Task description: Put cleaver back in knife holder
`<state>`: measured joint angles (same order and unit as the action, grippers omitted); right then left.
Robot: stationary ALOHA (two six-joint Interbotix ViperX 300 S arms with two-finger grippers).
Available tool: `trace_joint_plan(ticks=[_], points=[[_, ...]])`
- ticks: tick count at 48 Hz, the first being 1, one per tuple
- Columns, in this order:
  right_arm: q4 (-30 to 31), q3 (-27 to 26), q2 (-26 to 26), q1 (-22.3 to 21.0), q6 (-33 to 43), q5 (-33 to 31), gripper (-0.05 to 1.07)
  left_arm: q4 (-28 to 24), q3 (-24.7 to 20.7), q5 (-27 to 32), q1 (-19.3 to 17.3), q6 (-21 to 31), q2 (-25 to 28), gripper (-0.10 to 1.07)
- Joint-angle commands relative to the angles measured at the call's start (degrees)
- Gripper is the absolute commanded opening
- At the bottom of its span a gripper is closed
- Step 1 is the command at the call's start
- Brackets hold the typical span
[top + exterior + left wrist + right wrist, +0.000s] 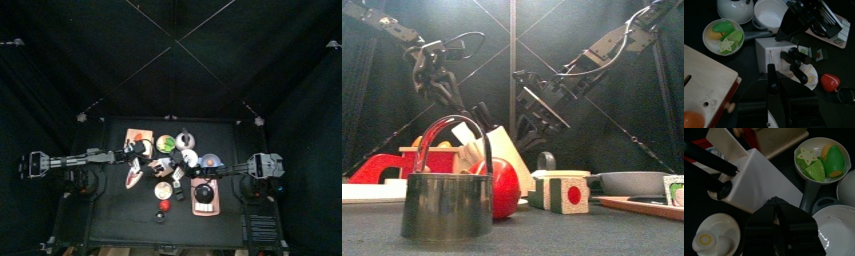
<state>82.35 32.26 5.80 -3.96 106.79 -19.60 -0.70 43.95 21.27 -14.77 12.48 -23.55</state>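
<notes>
The knife holder (774, 50) (754, 180) is a white slanted block near the table's middle (482, 135). Black handles (799, 70) (711, 157) stick out of it. I cannot tell which one is the cleaver's, but a wide blade shows. My left gripper (783, 76) hovers right at those handles, its jaws apart with a black handle between them. My right gripper (776, 207) comes in from the other side and is shut on the holder's edge.
A bowl of green toy fruit (724, 36) (821, 160) and white bowls (771, 12) stand beside the holder. A wooden board (704, 80) and a red tomato (831, 81) lie close by. A metal pot (449, 205) stands at the front edge.
</notes>
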Motion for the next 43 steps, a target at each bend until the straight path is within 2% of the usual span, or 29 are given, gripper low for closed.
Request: trace_joint_plan(ticks=[1, 9, 25, 43], points=[[0.3, -1.1, -1.0, 0.0, -0.1, 0.1, 0.37, -0.1, -1.3, -1.6, -0.2, 0.1, 0.4, 0.55], [0.3, -1.2, -1.0, 0.0, -0.1, 0.1, 0.37, 0.6, -1.3, -2.9, -0.2, 0.2, 1.1, 0.61], [0.3, -1.1, -1.0, 0.0, -0.1, 0.1, 0.37, 1.7, -1.5, -4.1, -0.6, 0.2, 1.8, 0.85], [0.3, -1.2, -1.0, 0.0, -0.1, 0.1, 0.37, 1.6, -1.3, -5.3, -0.6, 0.1, 1.8, 0.87]])
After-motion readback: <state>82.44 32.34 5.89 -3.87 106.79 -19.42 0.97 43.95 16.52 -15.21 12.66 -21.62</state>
